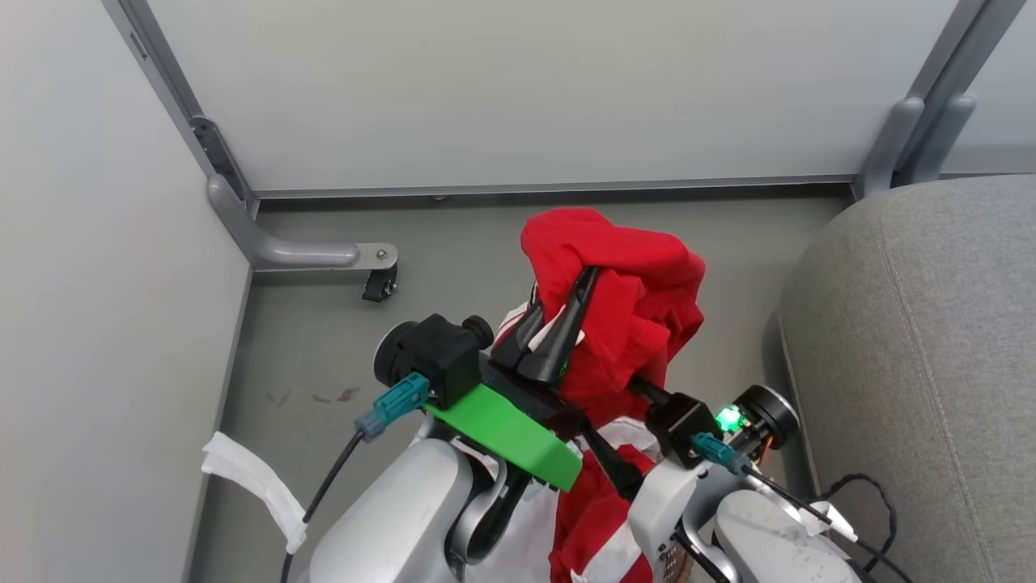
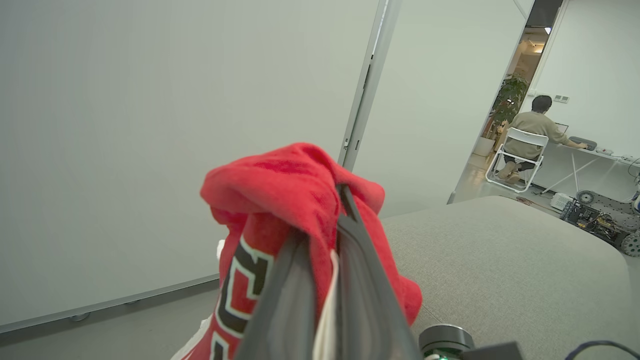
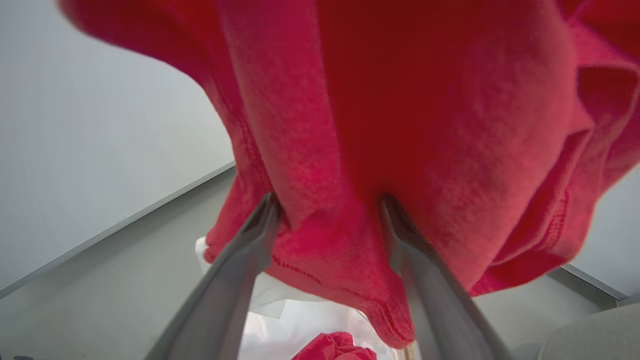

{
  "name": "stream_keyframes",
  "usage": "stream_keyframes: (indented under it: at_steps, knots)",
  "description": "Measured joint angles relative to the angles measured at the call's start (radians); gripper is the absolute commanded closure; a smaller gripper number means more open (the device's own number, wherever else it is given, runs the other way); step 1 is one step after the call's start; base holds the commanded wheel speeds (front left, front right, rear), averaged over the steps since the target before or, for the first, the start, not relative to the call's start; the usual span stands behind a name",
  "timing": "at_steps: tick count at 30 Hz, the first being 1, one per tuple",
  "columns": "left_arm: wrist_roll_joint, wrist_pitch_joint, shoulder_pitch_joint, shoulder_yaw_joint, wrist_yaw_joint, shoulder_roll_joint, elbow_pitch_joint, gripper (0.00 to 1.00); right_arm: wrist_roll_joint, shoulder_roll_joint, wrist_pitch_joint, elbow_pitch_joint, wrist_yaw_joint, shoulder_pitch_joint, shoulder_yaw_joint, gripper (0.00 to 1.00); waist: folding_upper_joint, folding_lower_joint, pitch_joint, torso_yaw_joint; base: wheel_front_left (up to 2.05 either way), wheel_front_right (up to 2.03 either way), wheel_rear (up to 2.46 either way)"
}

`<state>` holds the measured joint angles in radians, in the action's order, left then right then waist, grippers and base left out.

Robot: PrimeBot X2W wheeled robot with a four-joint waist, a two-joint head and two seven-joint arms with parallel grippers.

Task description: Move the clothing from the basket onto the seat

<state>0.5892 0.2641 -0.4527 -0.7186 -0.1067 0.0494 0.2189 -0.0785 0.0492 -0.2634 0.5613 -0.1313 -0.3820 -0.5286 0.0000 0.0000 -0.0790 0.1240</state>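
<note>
Up over the grey floor [image 1: 453, 243] hangs a red garment [image 1: 623, 283], bunched and soft, well clear of everything below! The left gripper [image 1: 566, 312] is clamped tight on a fold near its top, the two dark fingers pressed together with red cloth and a white strip squeezed between them. From the left wrist view you catch navy-and-white numbers [image 2: 240, 280] running down the hanging side.

The right gripper [image 3: 327, 200] comes in from underneath, its fingers [image 3: 240, 270] spread apart and their tips buried in fleecy red fabric, with a stitched hem drooping between them.

Down below, a sliver of the basket [image 3: 407, 352] shows, its white liner [image 3: 300, 320] crumpled inside, and a second red garment [image 3: 334, 347] sits in it.

Off to the robot's right, the seat [image 1: 914, 364] lies broad and grey, seam showing, nothing red on it.
</note>
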Motion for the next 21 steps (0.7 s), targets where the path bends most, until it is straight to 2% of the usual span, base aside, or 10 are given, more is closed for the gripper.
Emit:
stream_keyframes:
  at_steps: [2, 3, 21]
  knots:
    - [0.0, 0.0, 0.0, 0.0, 0.0, 0.0, 0.001, 1.0, -0.006, 0.0, 0.0, 0.013, 0.0, 0.0, 0.01, 0.97, 0.0, 0.0, 0.0, 0.0, 0.0, 0.0, 0.0]
    - [0.002, 0.0, 0.0, 0.0, 0.0, 0.0, 0.001, 1.0, -0.009, 0.0, 0.0, 0.023, 0.0, 0.0, 0.01, 1.0, 0.0, 0.0, 0.0, 0.0, 0.0, 0.0, 0.0]
    - [0.006, 0.0, 0.001, 0.024, 0.002, 0.0, 0.017, 1.0, -0.045, -0.001, -0.001, 0.084, 0.0, 0.006, 0.028, 1.0, 0.0, 0.0, 0.005, -0.024, 0.0, 0.0, 0.0]
